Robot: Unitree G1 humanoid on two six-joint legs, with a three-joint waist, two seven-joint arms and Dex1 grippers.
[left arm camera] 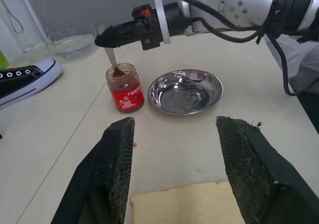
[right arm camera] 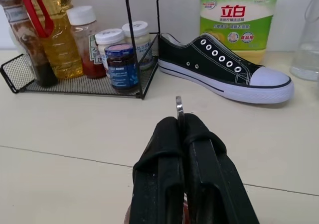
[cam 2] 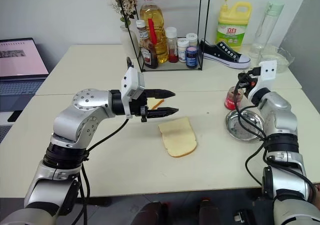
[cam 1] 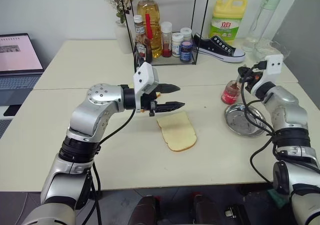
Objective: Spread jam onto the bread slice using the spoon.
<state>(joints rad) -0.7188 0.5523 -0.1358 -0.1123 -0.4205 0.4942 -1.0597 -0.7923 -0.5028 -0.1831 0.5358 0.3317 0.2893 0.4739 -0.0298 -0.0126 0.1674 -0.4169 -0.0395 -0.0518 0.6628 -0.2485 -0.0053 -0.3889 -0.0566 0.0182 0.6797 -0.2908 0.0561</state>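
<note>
The bread slice (cam 1: pixel 177 131), pale yellow with a tan crust, lies flat on the table in front of me. My left gripper (cam 1: pixel 181 97) hovers well above the table, pointing right, open and holding nothing. Its fingers (left arm camera: pixel 117 169) frame the slice's edge (left arm camera: pixel 184 204) in the left wrist view. The small glass jar of red jam (left arm camera: pixel 124 87) stands to the right, beside a steel dish. My right gripper (left arm camera: pixel 102 41) is above the jar, shut on the thin handle of the spoon (left arm camera: pixel 110 59), and the spoon's bowl dips into the jam. The handle's tip (right arm camera: pixel 179 107) pokes out between the shut fingers.
A round steel dish (cam 1: pixel 244 120) sits close in front of the jar. Behind are a wire rack of bottles and jars (cam 1: pixel 165 40), a black shoe (cam 1: pixel 218 47) and a yellow detergent bottle (cam 1: pixel 227 20). A laptop (cam 1: pixel 17 60) is far left. Another pale slice (cam 2: pixel 156 103) peeks from behind the left gripper.
</note>
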